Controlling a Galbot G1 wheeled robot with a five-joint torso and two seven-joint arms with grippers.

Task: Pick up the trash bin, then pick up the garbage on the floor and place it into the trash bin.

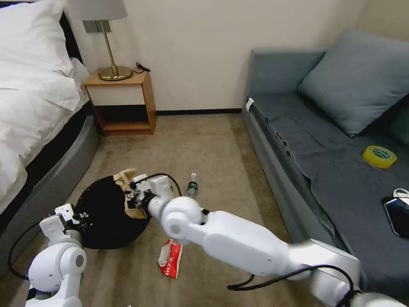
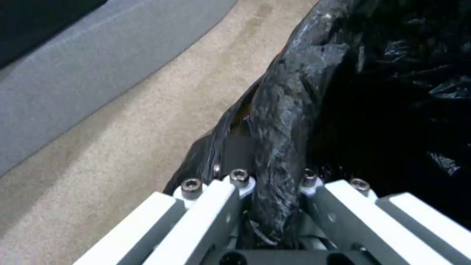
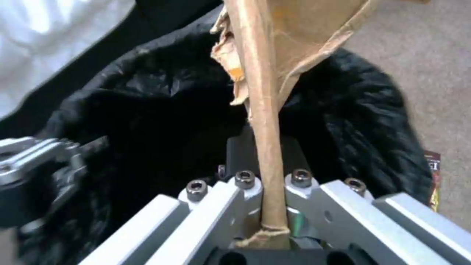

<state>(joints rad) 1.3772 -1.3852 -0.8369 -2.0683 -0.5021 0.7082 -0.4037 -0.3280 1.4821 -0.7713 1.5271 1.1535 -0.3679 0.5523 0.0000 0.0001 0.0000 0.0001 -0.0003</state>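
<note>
- Left tool [image 2: 270, 184] is clamped on the trash bin [image 1: 106, 213] rim, bin held beside the bed
- Right tool [image 3: 267, 184] pinches the tan paper wrapper [image 3: 265, 110] over the bin mouth; not yet released
- Red-and-white packet [image 1: 170, 258] and bottle [image 1: 192, 186] remain on the floor [image 1: 204, 145]

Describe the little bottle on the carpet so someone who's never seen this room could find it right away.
Start at the grey sofa and look across the floor toward the trash bin. The small clear bottle stands on the carpet just past the right arm's wrist. Its green label and white cap distinguish it from the red-and-white crumpled packet nearer the robot.
</note>
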